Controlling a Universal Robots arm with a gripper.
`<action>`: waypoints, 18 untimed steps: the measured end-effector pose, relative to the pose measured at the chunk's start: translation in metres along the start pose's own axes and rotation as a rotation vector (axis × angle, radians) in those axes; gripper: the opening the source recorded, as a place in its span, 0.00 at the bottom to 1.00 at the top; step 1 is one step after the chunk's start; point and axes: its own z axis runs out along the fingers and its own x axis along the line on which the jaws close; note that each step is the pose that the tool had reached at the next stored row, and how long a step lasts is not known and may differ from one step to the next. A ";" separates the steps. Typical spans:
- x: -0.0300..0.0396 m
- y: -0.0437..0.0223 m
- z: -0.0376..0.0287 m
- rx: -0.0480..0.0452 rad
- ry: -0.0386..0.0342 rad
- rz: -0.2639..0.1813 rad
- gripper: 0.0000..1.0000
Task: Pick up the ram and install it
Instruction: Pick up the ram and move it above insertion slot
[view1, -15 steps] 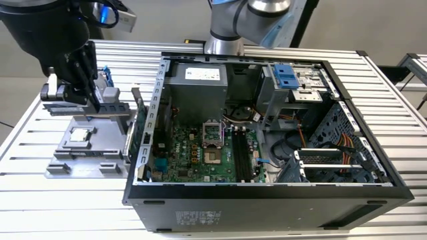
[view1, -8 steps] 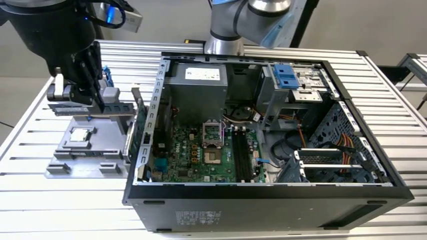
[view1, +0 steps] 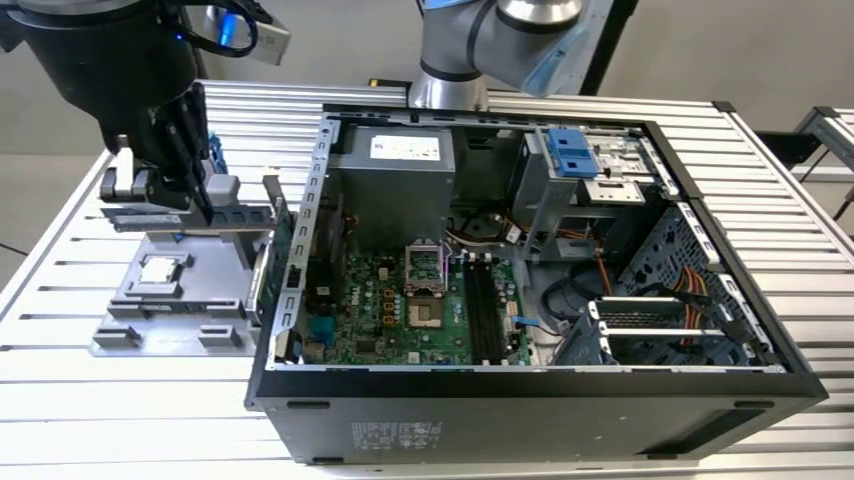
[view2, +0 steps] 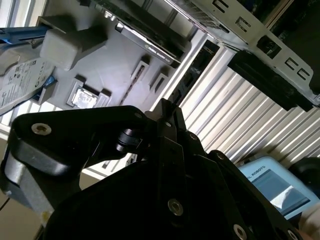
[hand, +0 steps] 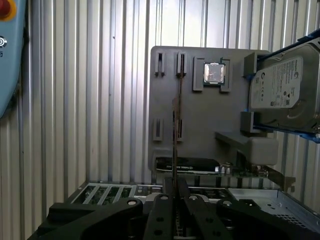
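Hand (hand: 175, 187): closed on slim dark-green circuit-board ram (hand: 177, 115), edge-on above grey plastic tray (hand: 200, 115);
Handling: likely light, stiff, fragile; hold flat faces mid-length, avoid contacts

I'm looking at a ribbed aluminium tabletop (view1: 80, 400) with an open black computer case (view1: 534, 400) on its side, green motherboard (view1: 400, 310) exposed. On the exterior view's left, just beside it, a grey plastic parts tray (view1: 187, 300) holds a small square silver processor chip (view1: 159, 269) and a silver hard drive in a blue frame (hand: 280, 85).
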 end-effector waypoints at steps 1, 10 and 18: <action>0.0000 -0.0013 0.0000 0.0001 0.0000 0.001 0.00; -0.0013 -0.0059 0.0001 0.0007 0.0001 0.045 0.00; -0.0016 -0.0115 0.0000 0.0007 0.0003 0.057 0.00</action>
